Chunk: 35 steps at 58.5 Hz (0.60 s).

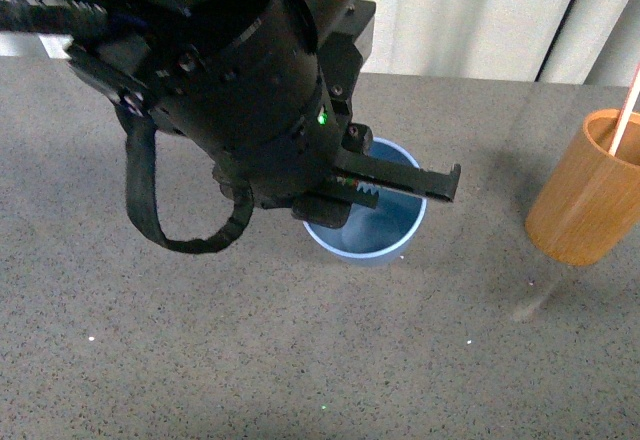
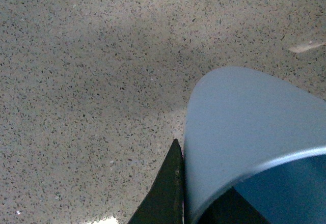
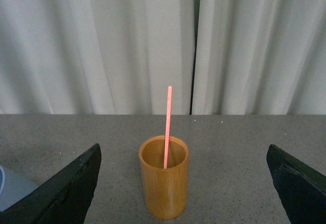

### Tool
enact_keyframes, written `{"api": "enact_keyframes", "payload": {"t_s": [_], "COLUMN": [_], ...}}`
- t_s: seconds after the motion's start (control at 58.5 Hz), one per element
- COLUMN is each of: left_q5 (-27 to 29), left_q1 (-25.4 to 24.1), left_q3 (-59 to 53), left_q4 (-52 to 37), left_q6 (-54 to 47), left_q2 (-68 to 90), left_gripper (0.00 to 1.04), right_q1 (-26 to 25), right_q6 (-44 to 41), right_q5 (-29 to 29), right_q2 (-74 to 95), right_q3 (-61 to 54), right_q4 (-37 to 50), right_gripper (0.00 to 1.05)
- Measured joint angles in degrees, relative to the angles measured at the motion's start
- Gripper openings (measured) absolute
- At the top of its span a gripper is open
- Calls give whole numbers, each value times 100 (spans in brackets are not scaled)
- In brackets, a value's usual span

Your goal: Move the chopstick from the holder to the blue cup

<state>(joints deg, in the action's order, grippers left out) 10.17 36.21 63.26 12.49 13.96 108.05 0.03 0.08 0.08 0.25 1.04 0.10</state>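
Observation:
The light blue cup [image 1: 375, 230] is tipped on its side on the grey table near the middle. My left gripper [image 1: 400, 195] is shut on its rim, with one finger [image 2: 165, 193] outside the wall [image 2: 244, 132] and the other inside. At the right edge stands the orange-brown holder [image 1: 585, 190] with the pink chopstick [image 1: 625, 110] leaning in it. In the right wrist view the holder [image 3: 164, 183] is straight ahead, some way off, and the chopstick [image 3: 167, 127] rises from it. My right gripper [image 3: 183, 150] is open, its fingers [image 3: 61, 193] spread wide to either side.
A black strap loop [image 1: 150, 210] hangs from the left arm, which hides much of the table's far left. A white curtain [image 3: 153, 40] closes off the back. A pale smear [image 1: 530, 305] marks the table in front of the holder.

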Motion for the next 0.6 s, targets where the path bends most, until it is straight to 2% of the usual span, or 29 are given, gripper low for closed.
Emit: {"api": "enact_keyframes", "payload": {"t_s": [0.137, 0.598], "left_q5": [278, 424], "left_q1": [42, 118], "left_q3": [17, 118], "left_q4": [-140, -129], "left_q6": [24, 192], "left_q2": [168, 573], "left_gripper": [3, 3], "right_q1": [2, 0], "right_q6": [0, 0], "right_q5": [0, 2], "right_q2": [0, 0], "right_q3": [0, 0], "right_q4": [0, 0], "right_gripper": [95, 95]}}
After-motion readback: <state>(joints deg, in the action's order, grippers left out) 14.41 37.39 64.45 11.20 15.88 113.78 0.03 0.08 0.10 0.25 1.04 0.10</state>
